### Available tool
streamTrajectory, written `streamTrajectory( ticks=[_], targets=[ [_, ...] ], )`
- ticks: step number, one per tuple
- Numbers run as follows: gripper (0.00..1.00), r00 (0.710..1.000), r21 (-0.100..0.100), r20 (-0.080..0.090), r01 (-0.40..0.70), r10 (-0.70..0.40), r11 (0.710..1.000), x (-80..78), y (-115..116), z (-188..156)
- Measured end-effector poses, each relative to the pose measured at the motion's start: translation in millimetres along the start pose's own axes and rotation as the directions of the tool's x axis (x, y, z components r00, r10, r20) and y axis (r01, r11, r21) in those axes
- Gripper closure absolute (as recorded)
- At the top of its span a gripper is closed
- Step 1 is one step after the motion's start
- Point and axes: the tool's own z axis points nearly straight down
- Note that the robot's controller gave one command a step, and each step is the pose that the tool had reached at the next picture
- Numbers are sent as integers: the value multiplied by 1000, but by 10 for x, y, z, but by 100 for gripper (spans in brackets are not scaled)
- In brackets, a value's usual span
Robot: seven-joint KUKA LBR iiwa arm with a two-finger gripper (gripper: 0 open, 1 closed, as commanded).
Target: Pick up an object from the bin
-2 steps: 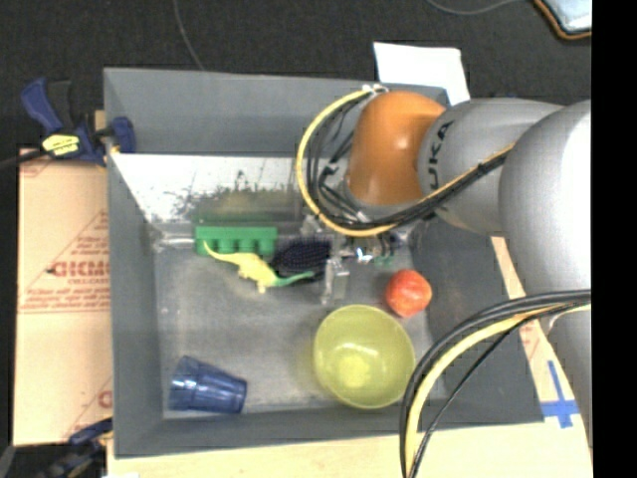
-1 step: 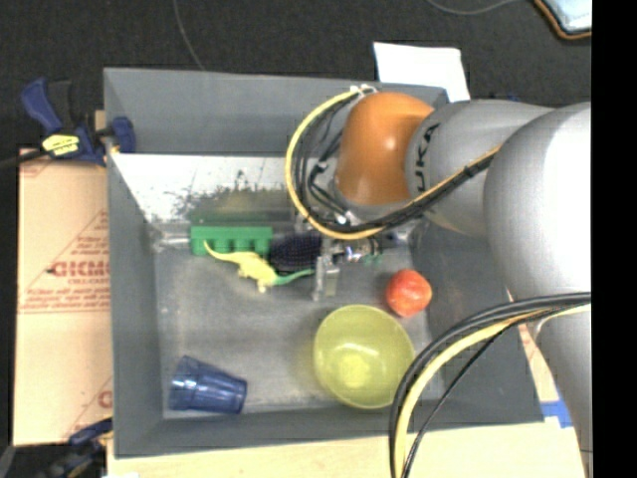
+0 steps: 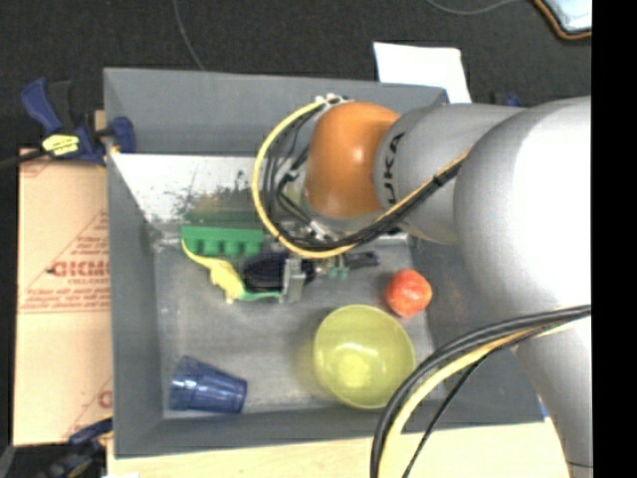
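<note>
My gripper (image 3: 296,279) hangs low in the bin's middle, under the arm's wrist, most of it hidden. Its tip is against a small dark blue thing (image 3: 263,271) that lies on the bin floor just to its left. A yellow curved piece (image 3: 227,278) lies beside that dark thing, further left. Above both, a green ridged block (image 3: 221,239) rests along the back wall's foot.
A yellow-green bowl (image 3: 362,357) stands at the front right of the floor. An orange-red ball (image 3: 408,293) lies right of the gripper. A blue cup (image 3: 205,386) lies on its side in the front left corner. The arm and its cables cover the right side.
</note>
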Motion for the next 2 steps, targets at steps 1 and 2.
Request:
streamTrajectory(
  ticks=[1, 2],
  targets=[
    [100, 1000, 0, 0, 1, -1, 1000, 0, 0, 0],
    [100, 1000, 1, 0, 1, -1, 1000, -3, -6, -186]
  ],
)
